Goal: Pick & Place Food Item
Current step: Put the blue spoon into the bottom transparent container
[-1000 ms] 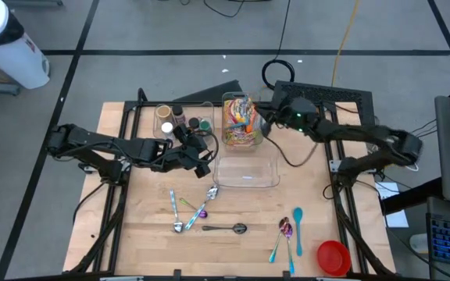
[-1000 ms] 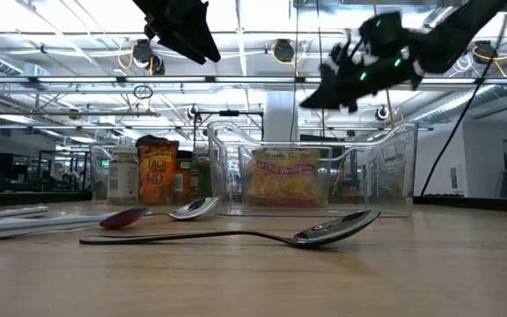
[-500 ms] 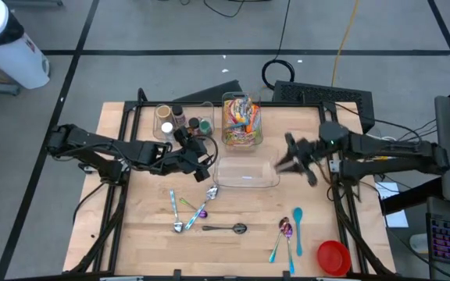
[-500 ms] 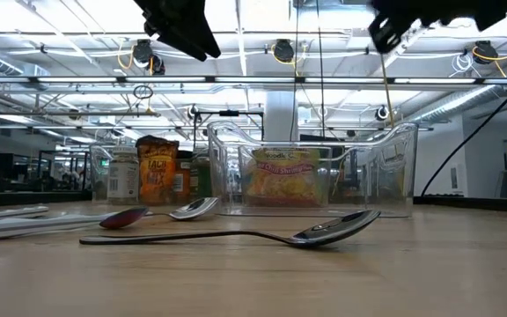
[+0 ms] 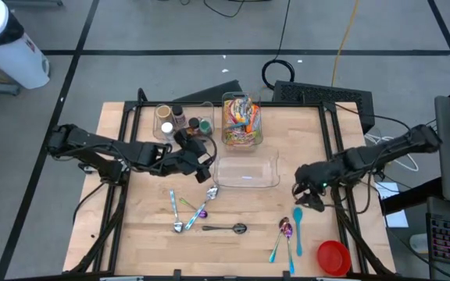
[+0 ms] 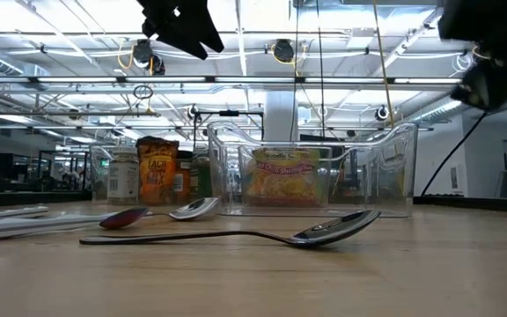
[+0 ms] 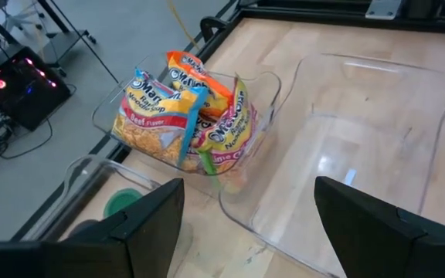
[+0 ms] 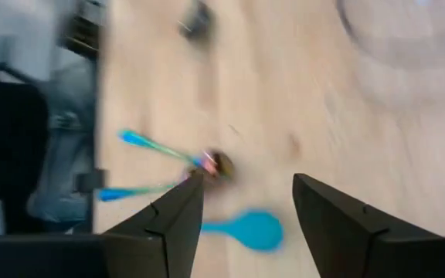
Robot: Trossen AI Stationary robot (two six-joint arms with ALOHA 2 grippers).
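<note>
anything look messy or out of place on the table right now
Nothing is spilled or broken. The spoons lie scattered at odd angles across the front of the table rather than lined up, and the noodle packets sit crammed unevenly in one clear bin while the larger clear bin beside it holds nothing.

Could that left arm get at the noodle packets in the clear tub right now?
Probably yes. The left gripper hovers with jaws open just beside the clear plastic tub of colourful noodle packets; the tub's top is open and nothing lies between them.
</note>
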